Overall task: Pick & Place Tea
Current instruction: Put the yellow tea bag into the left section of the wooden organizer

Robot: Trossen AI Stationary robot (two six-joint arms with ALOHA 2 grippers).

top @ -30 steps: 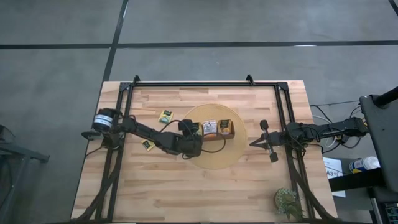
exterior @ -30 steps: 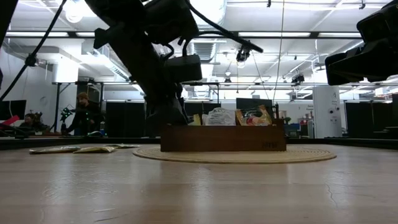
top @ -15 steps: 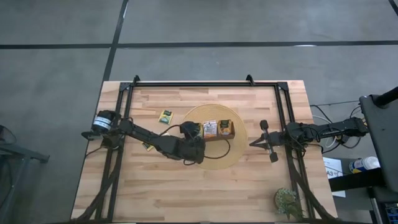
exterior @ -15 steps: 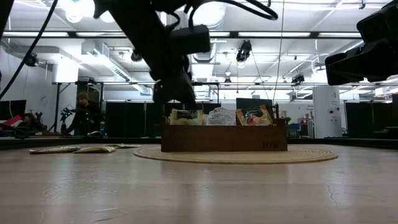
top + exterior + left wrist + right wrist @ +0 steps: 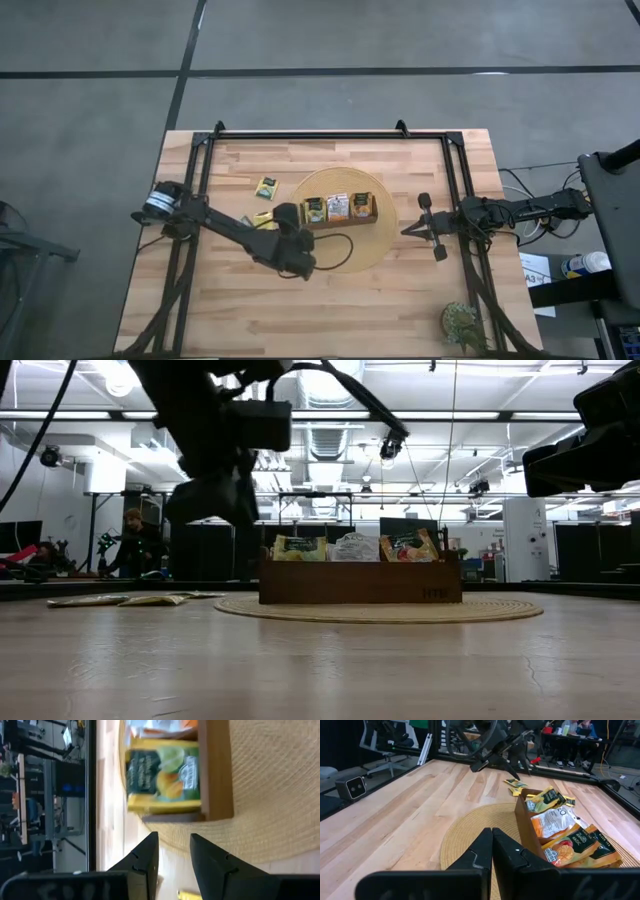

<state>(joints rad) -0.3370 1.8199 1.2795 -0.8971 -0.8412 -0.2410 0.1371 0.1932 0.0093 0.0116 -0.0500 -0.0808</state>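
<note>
The wooden tray (image 5: 339,210) is seen on the round woven mat (image 5: 340,246), its long axis running left to right across the table. Several tea packets (image 5: 338,207) stand upright in it, some sharing a compartment, faces tilted. Three more packets (image 5: 266,186) lie flat on the table left of the tray. The left gripper (image 5: 172,851) is held just beside the tray's left end, fingers slightly parted, nothing gripped. The right gripper (image 5: 492,842) is parked right of the mat, fingers pressed together, empty. Packet print cannot be read.

Two dark jointed arms trail black cables; the left arm (image 5: 225,228) has a silver-ringed base.
</note>
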